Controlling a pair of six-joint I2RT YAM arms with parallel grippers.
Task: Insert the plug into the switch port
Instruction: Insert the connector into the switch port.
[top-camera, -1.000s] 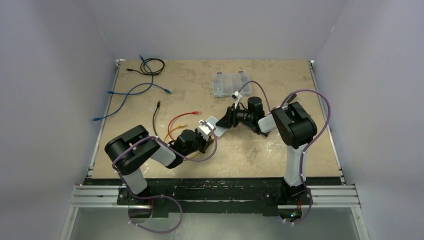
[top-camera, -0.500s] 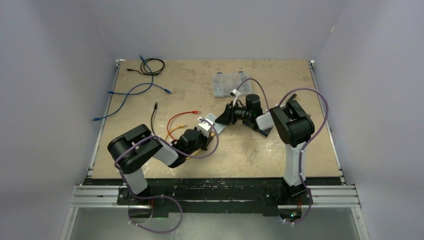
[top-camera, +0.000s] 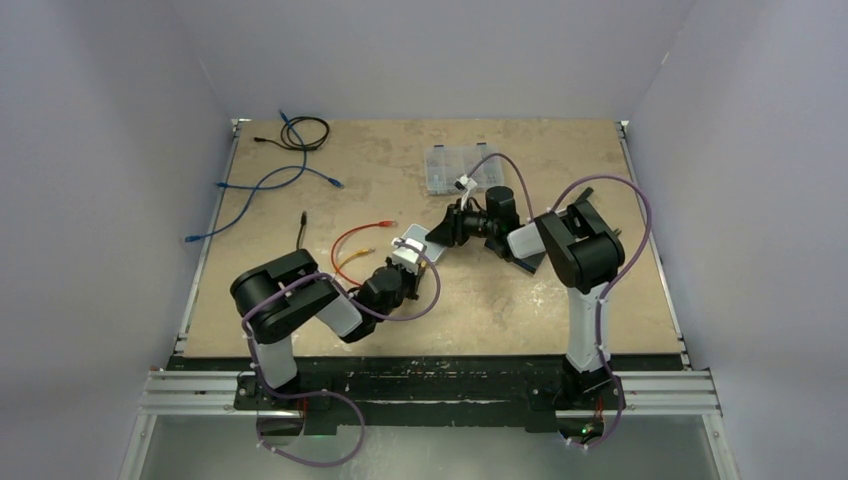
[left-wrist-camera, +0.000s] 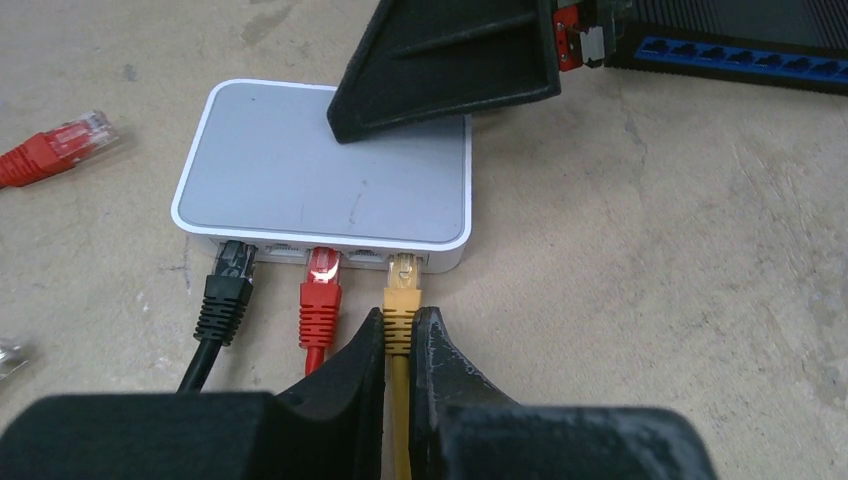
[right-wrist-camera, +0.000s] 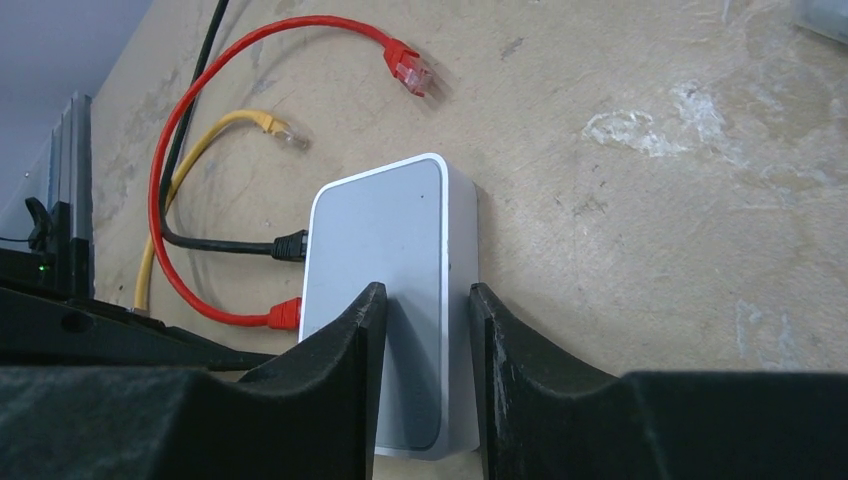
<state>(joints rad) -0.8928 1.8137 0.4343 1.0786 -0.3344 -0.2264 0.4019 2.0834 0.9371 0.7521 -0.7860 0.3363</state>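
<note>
Left end effector (left-wrist-camera: 400, 325): clenched on the yellow cable just behind the yellow plug (left-wrist-camera: 402, 275), fingers tight on either side.

Plug position: nose in the mouth of the rightmost occupied port on the near face of the white switch (left-wrist-camera: 300, 170). It appeared about as deep as the red plug (left-wrist-camera: 321, 290) beside it. The black plug (left-wrist-camera: 228, 290) sat further left. I could not confirm that the latch had clicked.

Right end effector (right-wrist-camera: 425, 295): jaws partway apart over the far end of the switch, one finger apparently bearing on the lid. Pinch on the case seen. Judged to be steadying the switch against the push.

Change over the last second, overhead view:
- The left arm had advanced toward the switch, its elbow swinging rightward.
- The right jaws had narrowed.
- The right wrist and switch had shifted slightly away from the bases.
- The black and red cables at the switch had dragged along.

Reading: the insertion stroke was under way or just finishing. A release and a seating check were still owed.
</note>
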